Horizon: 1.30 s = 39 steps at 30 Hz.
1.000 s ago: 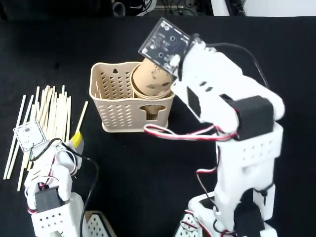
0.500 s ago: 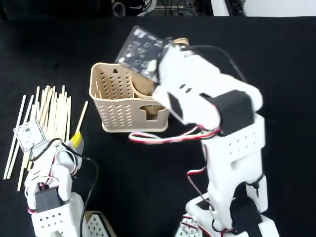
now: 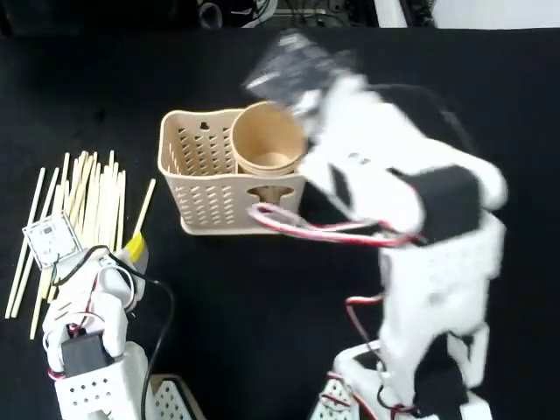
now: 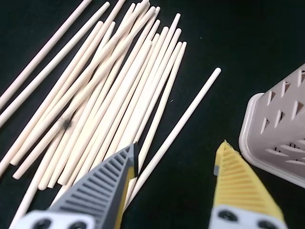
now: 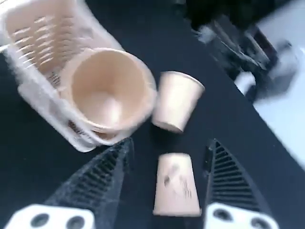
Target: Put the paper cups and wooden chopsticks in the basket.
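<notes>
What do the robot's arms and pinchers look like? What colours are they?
Both arms are chunky white plastic with black motor blocks. The right arm trails red and white wires; the left arm has a black cable. The left gripper has one grey and one yellow finger, both pointed and ridged. The right gripper has two dark ridged fingers.

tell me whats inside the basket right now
A paper cup stands mouth up at one end of the basket; beside it the bare perforated inner wall shows. Anything nested under that cup is hidden.
</notes>
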Available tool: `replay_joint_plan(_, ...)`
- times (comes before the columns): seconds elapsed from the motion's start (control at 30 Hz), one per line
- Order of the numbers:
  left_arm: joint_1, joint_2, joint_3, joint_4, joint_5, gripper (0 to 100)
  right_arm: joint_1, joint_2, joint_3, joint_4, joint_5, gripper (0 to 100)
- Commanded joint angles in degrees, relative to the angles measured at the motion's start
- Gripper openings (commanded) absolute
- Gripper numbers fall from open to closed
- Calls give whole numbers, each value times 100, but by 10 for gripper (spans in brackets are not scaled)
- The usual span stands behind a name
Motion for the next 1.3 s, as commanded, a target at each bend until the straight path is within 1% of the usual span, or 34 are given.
replay_joint_plan(0.0, 75, -35, -40, -114, -35, 266, 1319, -505, 31, 176, -985, 251)
replay_joint_plan(0.1, 75, -35, -40, -114, -35, 266, 2330, -708, 725, 167, -1793, 251)
replay_joint_plan(0.17, 75, -35, -40, -105, -35, 266, 2725, -752, 1376, 44, -2136, 253)
replay_joint_plan(0.23, 75, -35, -40, -105, -35, 266, 2910, -743, 2167, -290, -2259, 253)
replay_joint_plan(0.43, 75, -35, -40, -105, -35, 266, 3051, -778, 4673, -2163, -2356, 254)
replay_joint_plan(0.53, 75, -35, -40, -105, -35, 266, 3226, -778, 5543, -3156, -2989, 255)
replay_joint_plan(0.73, 75, -35, -40, -105, -35, 266, 3209, -734, 6457, -4255, -3569, 255)
replay_joint_plan(0.97, 75, -35, -31, -105, -35, 266, 3200, -734, 7240, -5327, -3622, 250)
replay_joint_plan(1.03, 75, -35, -31, -105, -35, 266, 3200, -734, 7345, -5512, -3622, 211)
replay_joint_plan(1.17, 75, -35, -31, -105, -35, 266, 3200, -734, 7556, -6040, -3622, 6)
replay_joint_plan(1.23, 75, -35, -31, -105, -35, 266, 3200, -743, 7679, -6242, -3622, 35)
replay_joint_plan(1.27, 75, -35, -31, -105, -35, 266, 3200, -769, 7714, -6295, -3604, 26)
